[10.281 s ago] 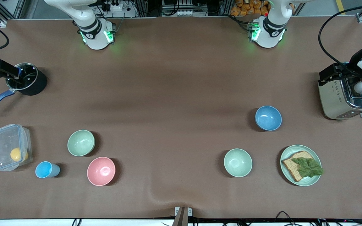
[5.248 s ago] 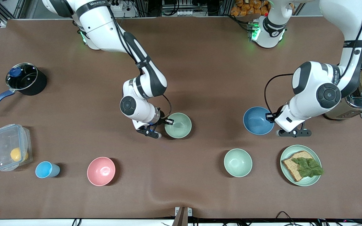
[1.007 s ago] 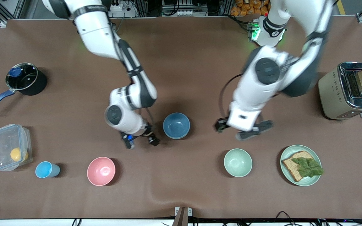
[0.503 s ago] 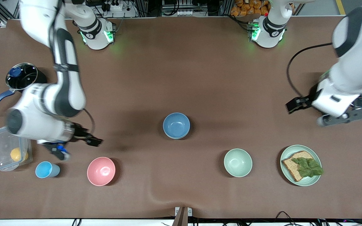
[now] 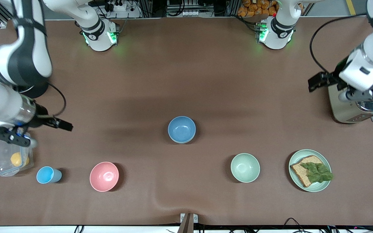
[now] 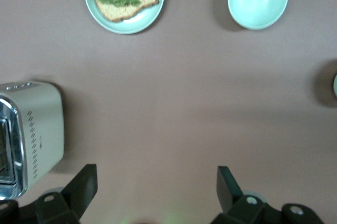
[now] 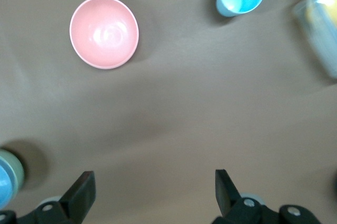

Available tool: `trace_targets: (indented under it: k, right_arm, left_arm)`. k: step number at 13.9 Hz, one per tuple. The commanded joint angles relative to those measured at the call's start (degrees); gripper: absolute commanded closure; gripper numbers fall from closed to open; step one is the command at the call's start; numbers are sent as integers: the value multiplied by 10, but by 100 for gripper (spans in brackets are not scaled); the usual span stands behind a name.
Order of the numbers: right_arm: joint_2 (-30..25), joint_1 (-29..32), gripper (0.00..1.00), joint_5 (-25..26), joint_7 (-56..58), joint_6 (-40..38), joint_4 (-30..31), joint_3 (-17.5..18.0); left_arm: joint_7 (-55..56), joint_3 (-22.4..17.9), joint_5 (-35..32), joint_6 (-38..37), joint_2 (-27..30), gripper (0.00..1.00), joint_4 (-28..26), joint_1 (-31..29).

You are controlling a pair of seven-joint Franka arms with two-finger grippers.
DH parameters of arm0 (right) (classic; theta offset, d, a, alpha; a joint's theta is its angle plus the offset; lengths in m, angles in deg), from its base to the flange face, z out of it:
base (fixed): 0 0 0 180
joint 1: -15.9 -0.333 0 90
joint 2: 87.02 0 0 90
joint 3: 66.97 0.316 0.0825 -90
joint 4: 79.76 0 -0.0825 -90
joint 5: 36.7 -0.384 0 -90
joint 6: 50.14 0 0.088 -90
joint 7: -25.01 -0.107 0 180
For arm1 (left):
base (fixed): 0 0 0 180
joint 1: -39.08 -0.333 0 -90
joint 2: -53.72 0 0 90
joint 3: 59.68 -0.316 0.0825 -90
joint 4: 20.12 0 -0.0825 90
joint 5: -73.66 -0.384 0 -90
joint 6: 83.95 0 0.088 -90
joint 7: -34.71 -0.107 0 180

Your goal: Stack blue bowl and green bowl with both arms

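The blue bowl (image 5: 181, 129) sits nested in the green bowl in the middle of the table. None of the green bowl's rim shows round it in the front view. The stack's edge also shows in the right wrist view, the green bowl (image 7: 18, 166) under the blue bowl (image 7: 2, 186). My left gripper (image 5: 366, 94) is open and empty over the toaster (image 5: 348, 106); its jaws (image 6: 156, 182) stand wide apart. My right gripper (image 5: 13, 138) is open and empty over the clear plastic box (image 5: 8, 160); its jaws (image 7: 152, 184) stand wide apart.
A pale mint bowl (image 5: 245, 167) and a mint plate (image 5: 319, 186) with bread and lettuce stand toward the left arm's end. A pink bowl (image 5: 104, 176) and a light-blue cup (image 5: 48, 175) stand toward the right arm's end. The right arm hides most of the black pot.
The green bowl was brought to the middle and the blue bowl set into it. Both grippers have let go and drawn back to their own ends of the table.
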Motion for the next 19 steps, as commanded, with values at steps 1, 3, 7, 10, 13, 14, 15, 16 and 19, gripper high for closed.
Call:
trace_targets:
  k: [1,3,7,10,13,14,15,16,19]
  right_arm:
    - [-86,100,0,50,27,-41,25,118]
    - [-128,105,0,49,102,-57,39,118]
    - [-159,156,0,48,141,-64,50,152]
    - [-157,175,0,48,162,-65,51,159]
    - [-157,188,0,48,190,-64,50,159]
    - [-157,188,0,48,190,-65,50,159]
    - [-157,188,0,48,191,-67,50,159]
    - [-157,188,0,48,191,-70,50,159]
    - [-155,188,0,49,192,-72,49,158]
  left_arm:
    - [-23,-5,12,-8,29,0,-24,-8]
    - [-41,-9,12,-9,32,0,-24,-8]
    - [-41,-11,12,-19,39,0,-23,-9]
    - [-42,-11,12,-21,40,0,-23,-10]
    - [-43,-11,12,-22,39,0,-21,-10]
    - [-43,-11,12,-22,39,0,-20,-10]
    - [-43,-11,12,-22,39,0,-18,-10]
    - [-43,-10,12,-22,39,0,-18,-10]
    - [-39,-10,8,-22,35,0,-11,-9]
